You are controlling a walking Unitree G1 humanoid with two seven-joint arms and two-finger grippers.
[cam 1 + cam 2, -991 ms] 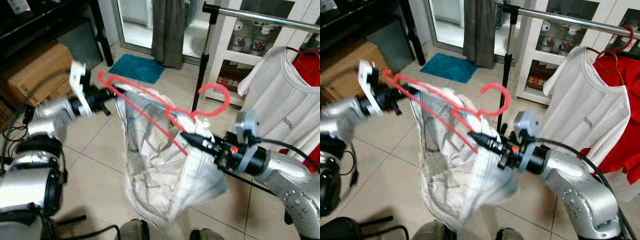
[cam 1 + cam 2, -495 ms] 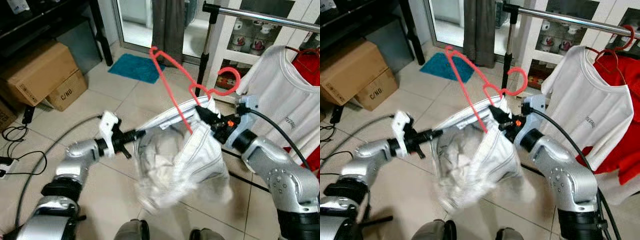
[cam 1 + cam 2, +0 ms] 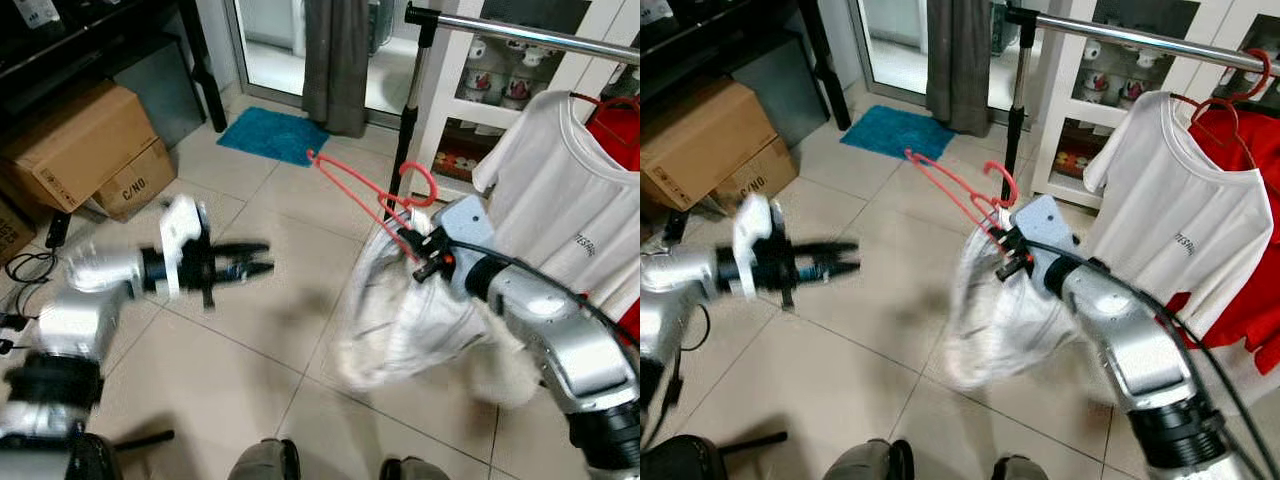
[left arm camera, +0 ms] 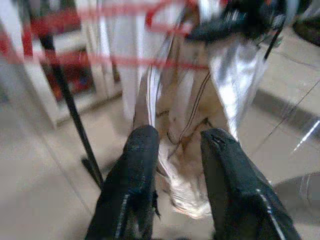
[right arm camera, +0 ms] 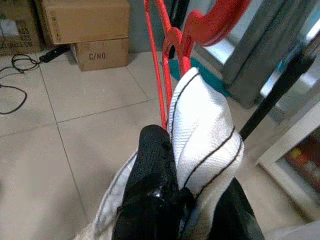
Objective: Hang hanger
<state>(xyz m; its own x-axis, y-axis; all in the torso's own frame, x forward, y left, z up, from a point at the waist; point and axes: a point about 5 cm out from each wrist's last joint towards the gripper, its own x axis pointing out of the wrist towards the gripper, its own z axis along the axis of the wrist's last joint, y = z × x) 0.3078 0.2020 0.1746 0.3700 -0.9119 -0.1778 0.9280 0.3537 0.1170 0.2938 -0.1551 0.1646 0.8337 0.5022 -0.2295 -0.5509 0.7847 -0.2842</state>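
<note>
A red hanger (image 3: 365,200) carries a white garment (image 3: 415,320) with thin dark stripes that droops toward the floor. My right gripper (image 3: 412,243) is shut on the hanger's neck and the cloth bunched there; the right wrist view shows the garment (image 5: 205,130) pinched between the black fingers under the hook (image 5: 210,20). My left gripper (image 3: 268,257) hovers to the left, open and empty, well apart from the garment. Its fingers (image 4: 142,150) point at the cloth (image 4: 200,110). The clothes rail (image 3: 530,35) runs above, at the upper right.
A white T-shirt (image 3: 560,190) and a red garment (image 3: 622,130) hang on the rail. The rack's black pole (image 3: 405,130) stands behind the hanger. Cardboard boxes (image 3: 80,140) and cables (image 3: 20,270) lie left; a teal mat (image 3: 272,135) and grey curtain (image 3: 335,60) are behind.
My left gripper has let go of the garment, opened and drawn back to the left. The hanger now hangs from the right gripper alone, lower, with the cloth drooping.
</note>
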